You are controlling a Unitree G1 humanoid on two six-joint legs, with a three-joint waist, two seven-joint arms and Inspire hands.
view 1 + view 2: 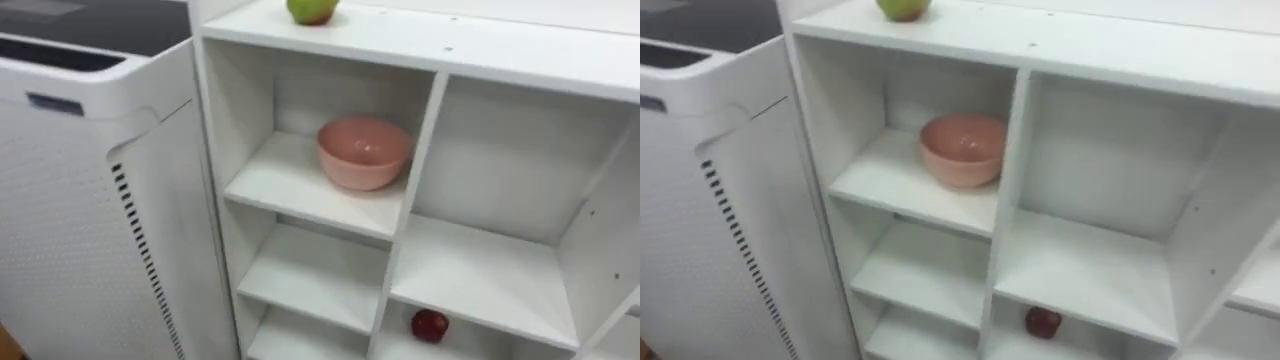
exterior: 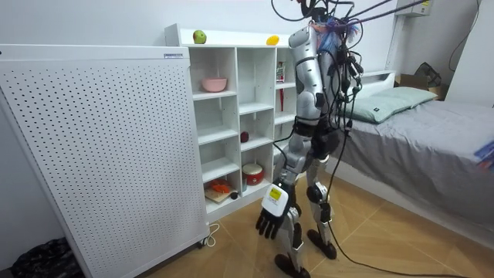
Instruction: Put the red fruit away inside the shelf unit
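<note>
A green apple (image 1: 312, 10) lies on top of the white closet (image 1: 500, 55), near its left end. A yellow fruit (image 2: 272, 40) rests further along the same top. A pink bowl (image 1: 362, 152) stands empty in the upper left compartment. A red apple (image 1: 429, 324) sits in a lower middle compartment. In the room view I stand facing the closet, about a step away. My left hand (image 2: 272, 210) hangs low beside my leg with relaxed fingers and holds nothing.
A tall white perforated unit (image 1: 80, 200) stands against the closet's left side. The bottom compartments hold a red pot (image 2: 252, 171) and an orange thing on a board (image 2: 220, 188). A bed (image 2: 417, 116) lies behind me on the room view's right.
</note>
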